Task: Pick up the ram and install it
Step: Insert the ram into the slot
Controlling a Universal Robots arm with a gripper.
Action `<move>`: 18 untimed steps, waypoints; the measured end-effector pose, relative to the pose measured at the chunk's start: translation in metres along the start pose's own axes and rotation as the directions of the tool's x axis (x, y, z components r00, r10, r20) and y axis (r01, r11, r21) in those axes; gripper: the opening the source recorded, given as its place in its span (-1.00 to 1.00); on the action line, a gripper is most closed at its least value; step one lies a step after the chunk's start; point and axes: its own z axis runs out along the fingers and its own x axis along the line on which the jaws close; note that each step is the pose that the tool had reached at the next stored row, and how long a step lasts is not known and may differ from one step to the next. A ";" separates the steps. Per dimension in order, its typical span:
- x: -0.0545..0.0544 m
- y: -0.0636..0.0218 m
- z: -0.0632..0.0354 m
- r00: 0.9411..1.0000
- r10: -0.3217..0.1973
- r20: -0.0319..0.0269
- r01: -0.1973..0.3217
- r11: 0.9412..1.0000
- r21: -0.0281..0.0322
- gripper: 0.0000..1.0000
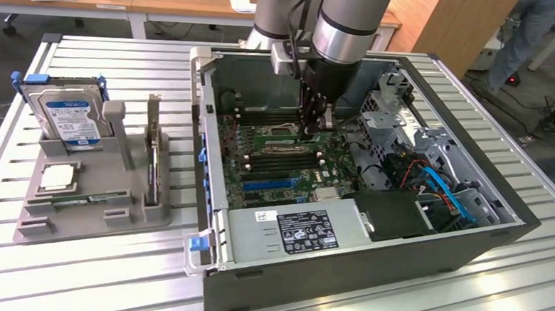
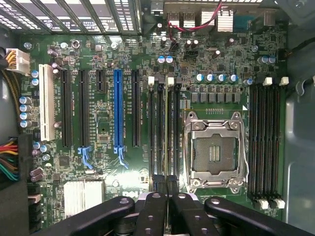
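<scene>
Grey sheet-metal computer case (image 1: 347, 280) lies open on the slatted aluminium surface (image 1: 100, 274). Inside it we see a green motherboard (image 2: 103, 132), a silver power supply box with a printed label (image 1: 293, 231) against the case's near wall, and blue cables (image 1: 446, 193) by the drive cage on the exterior view's right side of the case.

The black gripper (image 2: 166, 187) hangs inside the case, low over the pair of black memory slots (image 2: 165, 128) just beside the empty metal processor socket (image 2: 215, 150). Its fingers are drawn narrowly together; we cannot tell whether anything is pinched between them.

Outside the case, to the exterior view's left of it, stands a grey plastic holder (image 1: 94, 221). It carries a silver hard drive with a blue-white label (image 1: 70, 120) propped upright, a small square silver processor chip (image 1: 56, 177) lying flat, and a thin dark board (image 1: 152, 149) on edge nearest the case. A slim green ram stick (image 1: 85, 201) stands on edge in the holder's groove behind the empty front one, well apart from the gripper.
</scene>
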 end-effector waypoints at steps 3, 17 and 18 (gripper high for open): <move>0.000 0.0000 0.0000 1.000 -0.004 0.000 0.004 1.000 0.000 -0.79; 0.003 -0.0001 0.0001 1.000 -0.020 0.000 0.020 1.000 -0.001 -0.79; 0.004 -0.0001 0.0001 1.000 -0.020 0.000 0.020 1.000 -0.001 -0.79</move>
